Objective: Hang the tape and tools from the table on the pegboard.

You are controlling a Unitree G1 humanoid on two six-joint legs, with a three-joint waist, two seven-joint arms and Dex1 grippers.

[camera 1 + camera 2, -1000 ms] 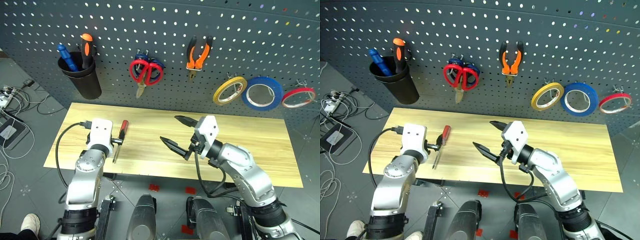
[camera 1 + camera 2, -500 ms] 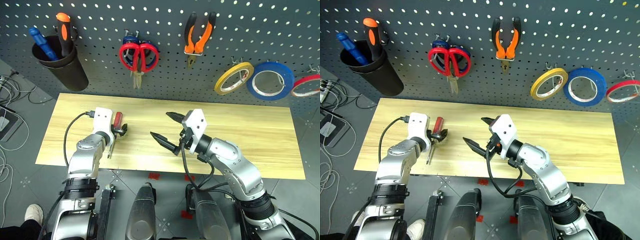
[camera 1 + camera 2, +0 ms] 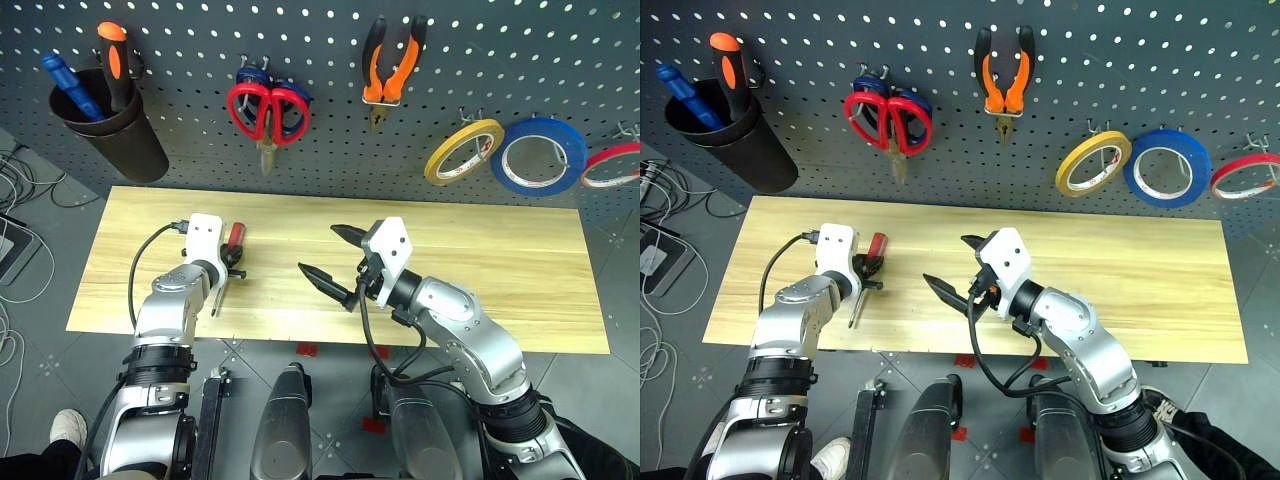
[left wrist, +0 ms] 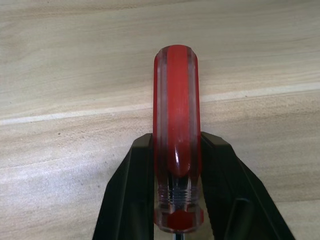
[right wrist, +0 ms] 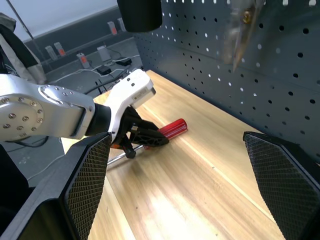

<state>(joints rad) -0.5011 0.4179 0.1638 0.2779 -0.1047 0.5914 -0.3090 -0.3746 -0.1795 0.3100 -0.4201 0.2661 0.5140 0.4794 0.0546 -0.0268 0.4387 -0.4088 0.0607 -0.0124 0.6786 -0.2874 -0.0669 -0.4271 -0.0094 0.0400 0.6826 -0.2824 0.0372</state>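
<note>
So nearest to us, our left gripper (image 4: 175,200) has its two black fingers clamped on either side of the slim red-handled screwdriver (image 4: 176,145), which lies flat on the long pale yellowish wooden table (image 3: 520,290) with its metal shaft pointing back toward us. Our right gripper (image 3: 327,257) hangs over the middle of the table, jaws spread wide with nothing between them. Further back, the dark blue-grey pegboard (image 3: 560,60) carries red-handled scissors (image 3: 262,108), orange-and-black pliers (image 3: 388,62) and the thin yellow-tan tape ring (image 3: 462,152).
</note>
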